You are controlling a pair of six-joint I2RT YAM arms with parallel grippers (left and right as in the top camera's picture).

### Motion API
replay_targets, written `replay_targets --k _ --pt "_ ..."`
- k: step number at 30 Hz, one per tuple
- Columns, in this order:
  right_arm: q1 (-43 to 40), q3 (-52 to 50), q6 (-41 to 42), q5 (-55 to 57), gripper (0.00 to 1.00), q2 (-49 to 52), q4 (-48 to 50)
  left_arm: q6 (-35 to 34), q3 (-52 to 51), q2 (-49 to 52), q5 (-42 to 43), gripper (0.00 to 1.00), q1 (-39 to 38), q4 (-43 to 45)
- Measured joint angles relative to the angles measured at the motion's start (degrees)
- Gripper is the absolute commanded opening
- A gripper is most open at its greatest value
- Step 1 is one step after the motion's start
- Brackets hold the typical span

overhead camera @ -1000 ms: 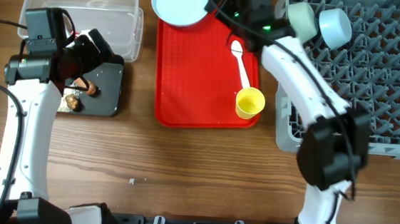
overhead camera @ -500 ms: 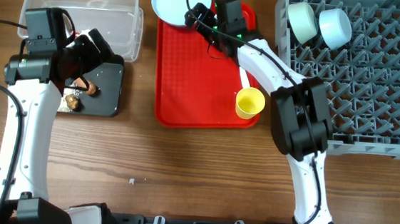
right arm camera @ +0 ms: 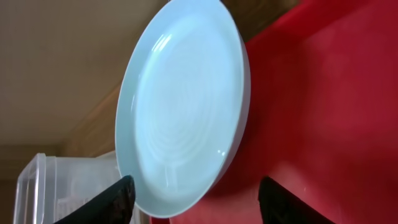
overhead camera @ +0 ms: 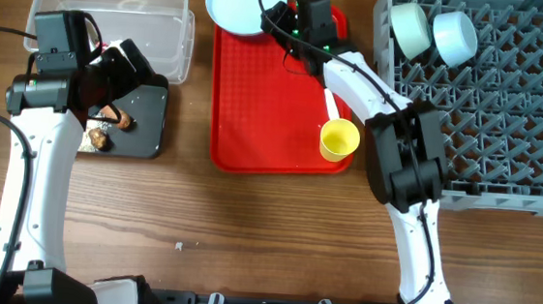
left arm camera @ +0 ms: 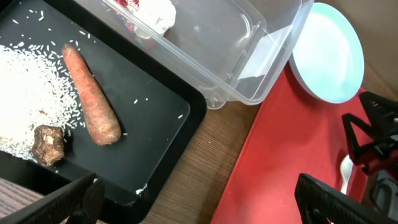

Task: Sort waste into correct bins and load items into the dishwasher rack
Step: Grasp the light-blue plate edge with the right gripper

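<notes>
Right claw [right arm camera: 196, 185]: jaws apart, nothing between them, no contact seen. Just ahead of it is the plate [right arm camera: 180, 106], pale blue, round and glossy with faint rings. It lies across a corner of the red tray [right arm camera: 323, 112], part of its rim past the tray's edge. There is bare tray to the claw's right. The clear tub [right arm camera: 43, 180] stands close on its left. Behind the claw, on the tray, are the spoon [overhead camera: 331, 103] and the yellow cup [overhead camera: 339, 138]. The rack [overhead camera: 508, 112] is well off to its right.

Left claw [left arm camera: 196, 183]: spread wide, empty, hanging above the black tray [left arm camera: 168, 118]. Under it lie the carrot [left arm camera: 92, 93], the brown lump [left arm camera: 48, 144] and the rice [left arm camera: 25, 81]. The wrapper [left arm camera: 149, 12] is in the tub beyond.
</notes>
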Motion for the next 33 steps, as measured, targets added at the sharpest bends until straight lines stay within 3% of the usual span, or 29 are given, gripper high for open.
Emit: replay_targets --k 14,21,26,33 --pt "-0.02 0.22 0.83 2.49 0.55 4.52 3.87 0.0 0.0 0.0 0.0 1.0 0.0 0.0" --pt "-0.33 0.22 2.05 2.49 0.17 4.87 3.34 0.0 0.0 0.0 0.0 1.0 0.0 0.0" --pt "-0.44 0.22 2.6 2.51 0.05 5.16 1.88 0.0 0.0 0.0 0.0 1.0 0.0 0.0" --pt "-0.42 0.26 2.75 2.47 0.04 5.16 0.5 0.0 0.0 0.0 0.0 1.0 0.0 0.0"
